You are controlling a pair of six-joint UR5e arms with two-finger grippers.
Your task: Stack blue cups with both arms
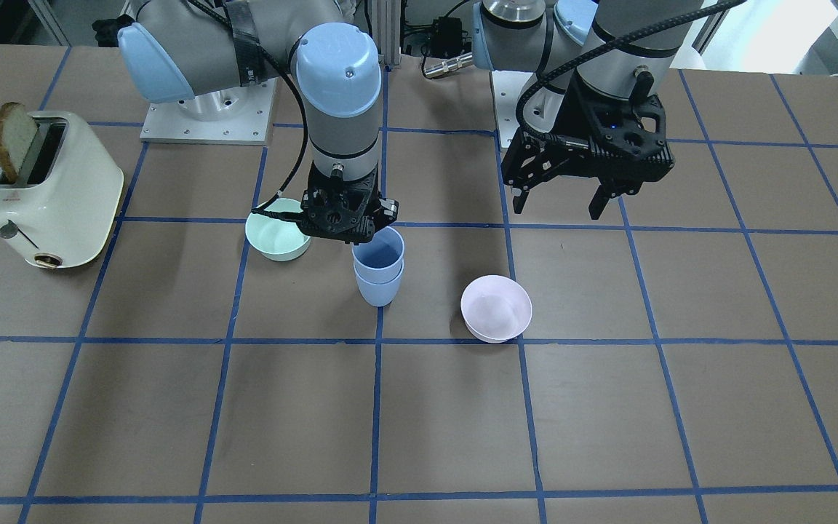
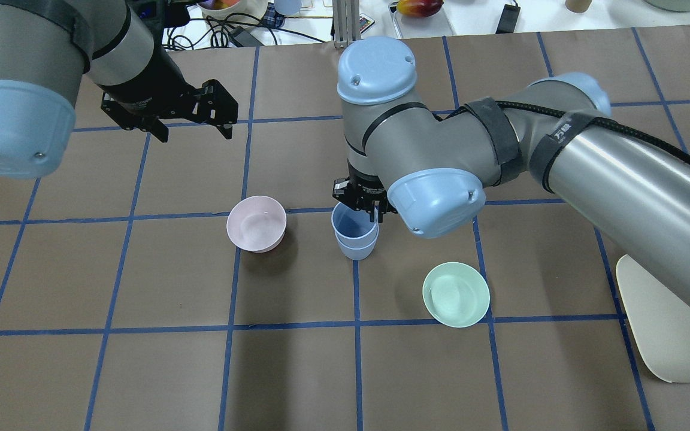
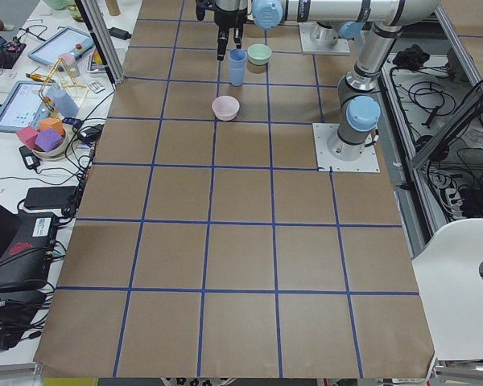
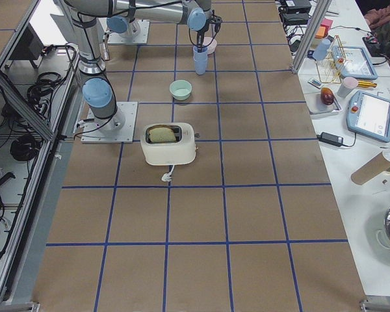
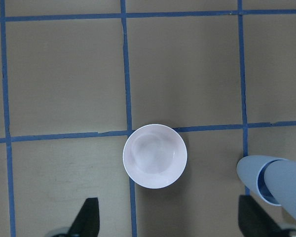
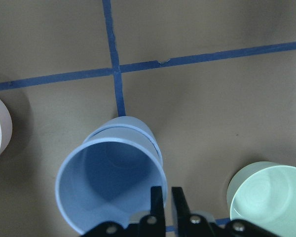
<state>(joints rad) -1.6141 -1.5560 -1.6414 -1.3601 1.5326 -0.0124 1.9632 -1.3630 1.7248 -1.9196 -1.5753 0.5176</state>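
Note:
The two blue cups stand nested near the table's middle: the upper cup (image 1: 377,251) sits inside the lower cup (image 1: 379,288), and they also show in the overhead view (image 2: 354,226). My right gripper (image 1: 346,229) is shut on the upper cup's rim (image 6: 160,177), one finger inside and one outside the wall. My left gripper (image 1: 561,200) hangs open and empty above the table, off to the side of the cups. The left wrist view has the pink bowl below it and the cups (image 5: 271,180) at the right edge.
A pale pink bowl (image 1: 496,308) sits beside the cups on my left side. A mint-green bowl (image 1: 278,229) sits close on my right side, by the right gripper. A cream toaster (image 1: 48,189) with a bread slice stands at my far right.

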